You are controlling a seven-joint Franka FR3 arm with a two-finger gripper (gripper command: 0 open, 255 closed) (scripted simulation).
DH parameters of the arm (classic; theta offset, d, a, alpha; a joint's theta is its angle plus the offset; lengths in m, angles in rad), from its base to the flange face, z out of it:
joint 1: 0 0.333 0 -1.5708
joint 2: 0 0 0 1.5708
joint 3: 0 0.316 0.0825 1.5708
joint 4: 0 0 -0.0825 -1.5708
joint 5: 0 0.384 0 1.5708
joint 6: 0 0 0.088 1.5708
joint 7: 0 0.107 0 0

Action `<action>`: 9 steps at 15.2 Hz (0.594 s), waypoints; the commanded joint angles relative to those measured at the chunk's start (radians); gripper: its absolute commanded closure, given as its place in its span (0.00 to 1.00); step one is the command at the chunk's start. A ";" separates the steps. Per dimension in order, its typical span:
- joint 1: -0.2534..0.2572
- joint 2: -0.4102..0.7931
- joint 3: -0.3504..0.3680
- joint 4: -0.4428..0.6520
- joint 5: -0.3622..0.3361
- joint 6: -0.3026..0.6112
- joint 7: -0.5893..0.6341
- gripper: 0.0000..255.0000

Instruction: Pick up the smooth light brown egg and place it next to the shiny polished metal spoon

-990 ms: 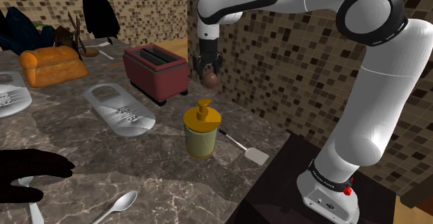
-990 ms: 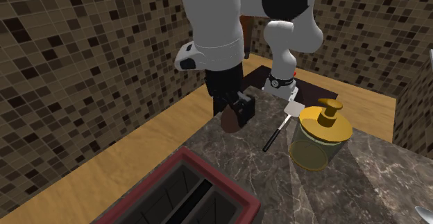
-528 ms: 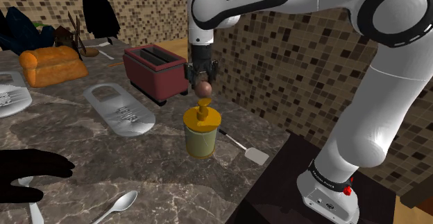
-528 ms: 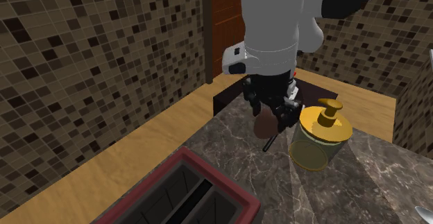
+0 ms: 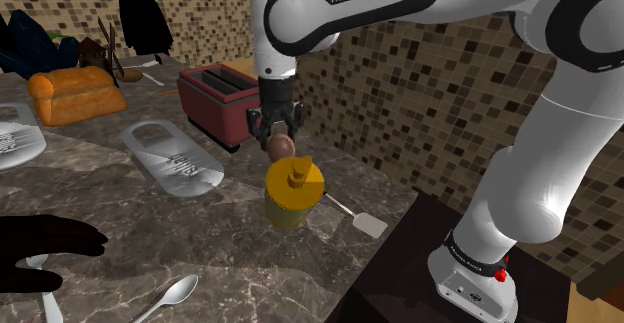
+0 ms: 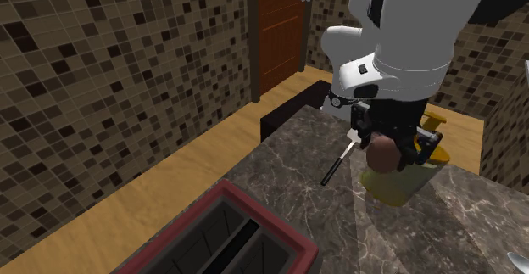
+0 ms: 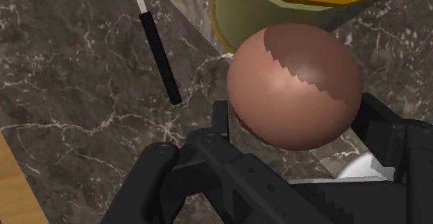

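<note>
A brown egg (image 5: pixel 281 146) hangs in the air with my gripper (image 5: pixel 279 141) shut on it. It is just beside and above the pump of a yellow soap dispenser (image 5: pixel 292 199). In the second exterior view the egg (image 6: pixel 383 153) shows under the gripper (image 6: pixel 386 149), in front of the dispenser (image 6: pixel 397 189). Seen from the wrist, the egg (image 7: pixel 295 87) sits clasped between both fingers of the gripper (image 7: pixel 295 122), above the marble counter. The metal spoon (image 5: pixel 170 296) lies far off on the counter near the shoulder view's bottom edge.
A red toaster (image 5: pixel 225 101) stands behind the gripper. A white spatula with a black handle (image 5: pixel 352 214) lies by the dispenser. Two grey graters (image 5: pixel 172 157) and a loaf of bread (image 5: pixel 75 93) lie to the shoulder view's left. A black shape (image 5: pixel 40 251) sits near the spoon.
The gripper has carried the egg down and toward the shoulder view's left, from beside the wall to just over the soap dispenser. The fingers have stayed shut on the egg.
</note>
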 commanded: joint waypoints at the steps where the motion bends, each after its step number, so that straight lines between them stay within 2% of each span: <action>1: 0.026 -0.002 0.025 -0.003 0.006 0.008 0.049 1.00; 9: 0.124 0.026 0.118 0.023 0.015 0.038 0.236 1.00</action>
